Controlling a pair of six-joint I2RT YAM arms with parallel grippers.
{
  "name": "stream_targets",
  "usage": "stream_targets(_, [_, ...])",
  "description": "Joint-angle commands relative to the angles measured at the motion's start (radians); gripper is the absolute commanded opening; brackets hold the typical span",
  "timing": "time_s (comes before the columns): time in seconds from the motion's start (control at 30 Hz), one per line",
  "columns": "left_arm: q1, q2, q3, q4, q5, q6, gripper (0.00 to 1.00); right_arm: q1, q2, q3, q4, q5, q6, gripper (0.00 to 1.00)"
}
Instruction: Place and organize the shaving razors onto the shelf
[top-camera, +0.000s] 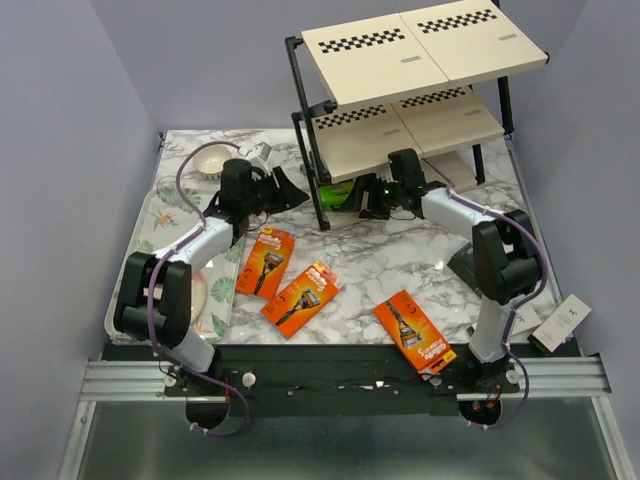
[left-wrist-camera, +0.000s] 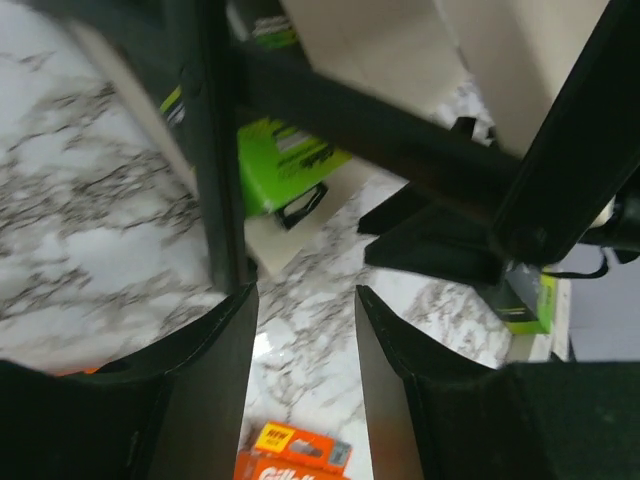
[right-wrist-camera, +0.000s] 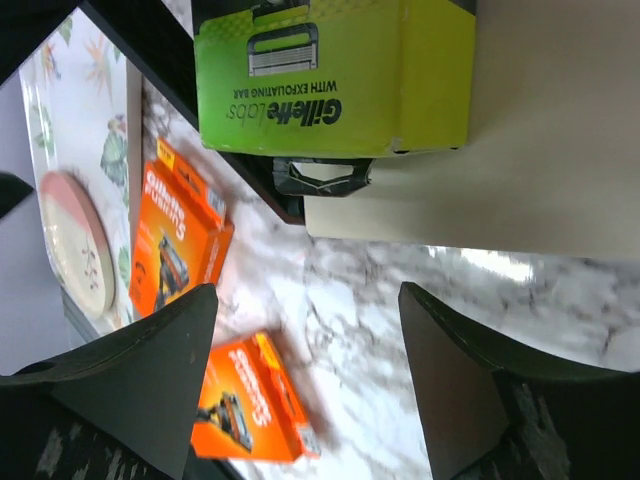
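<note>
The shelf (top-camera: 400, 60) stands at the back right. On its bottom board (right-wrist-camera: 520, 180) lies a lime-green razor pack (right-wrist-camera: 335, 80) (top-camera: 338, 193) (left-wrist-camera: 285, 160), at the left front corner. My right gripper (right-wrist-camera: 305, 290) (top-camera: 366, 203) hovers open just in front of that pack, nothing between its fingers. Left of the shelf's front post, my left gripper (left-wrist-camera: 305, 300) (top-camera: 290, 190) is also open and empty over bare marble. Three orange razor packs (top-camera: 265, 262) (top-camera: 302, 297) (top-camera: 414, 335) lie flat on the table. A slim white box (top-camera: 560, 322) rests at the right edge.
A floral tray (top-camera: 150, 230) runs along the left side, with a pink plate (top-camera: 213, 160) at its near end. The shelf's black front post (left-wrist-camera: 215, 150) stands close to my left gripper. A small lime-green piece (left-wrist-camera: 525, 300) shows below the right arm.
</note>
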Motion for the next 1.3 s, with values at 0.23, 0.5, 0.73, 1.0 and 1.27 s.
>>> stream_targets(0.23, [-0.135,0.088,0.133,0.267,0.121,-0.126,0.53,0.001,-0.15,-0.064,0.091,-0.027,-0.11,0.81])
stream_targets(0.5, [-0.135,0.129,0.148,0.252,0.07,-0.152,0.55,0.001,0.031,-0.035,0.059,0.01,-0.061,0.8])
stream_targets(0.73, [-0.125,0.16,0.145,0.196,-0.014,-0.139,0.57,0.0,-0.013,-0.123,0.026,0.006,-0.085,0.81])
stream_targets(1.0, [-0.089,0.269,0.262,0.124,-0.092,-0.086,0.58,0.001,-0.138,-0.274,0.033,-0.056,-0.116,0.84])
stream_targets(1.27, [-0.072,0.39,0.386,0.089,-0.128,-0.044,0.59,0.001,-0.251,-0.347,0.027,-0.069,-0.144,0.85])
